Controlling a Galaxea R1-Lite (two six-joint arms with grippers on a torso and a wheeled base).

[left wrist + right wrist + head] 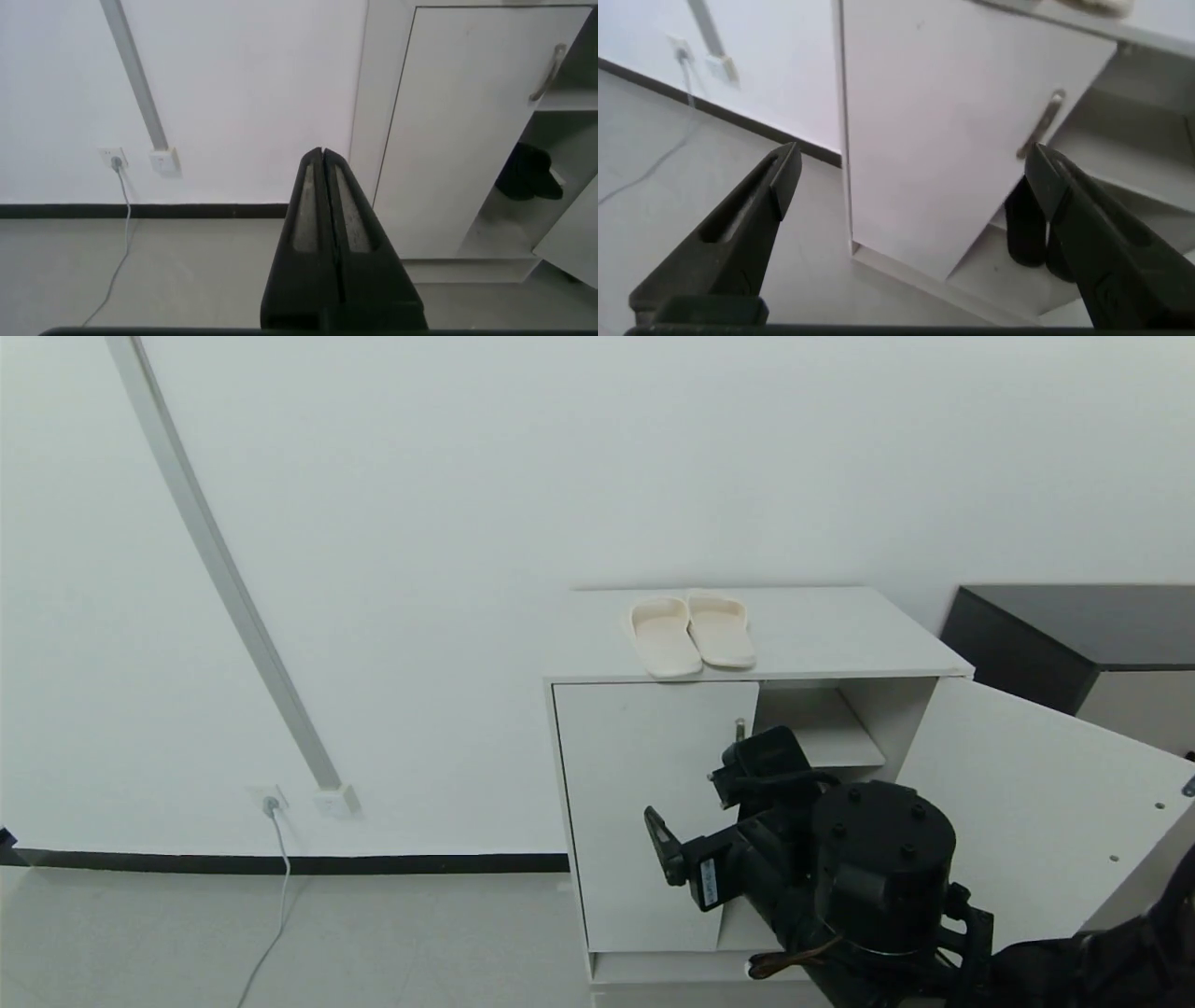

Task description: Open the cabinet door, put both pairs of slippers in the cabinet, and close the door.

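Right end effector [913,159] hung wide apart before the cabinet [644,803]; left end effector [322,163] was pressed together. Cream slippers [691,635] lay on top, black slippers [528,173] inside.

The white box-shaped cabinet [653,821] looks like smooth, matt laminated board, and the slim bar handle [1039,123] on its closed door has the pale, dull shine of metal. The pair of cream slide slippers [691,633] on its top has a soft, matt, moulded look, foam or rubber, while the pair of dark slippers [528,173] inside is matt, its material hard to tell. The left tool [322,159] and right tool [913,154] look like matt black plastic, and the pale grey floor [140,933] is smooth with a faint sheen.
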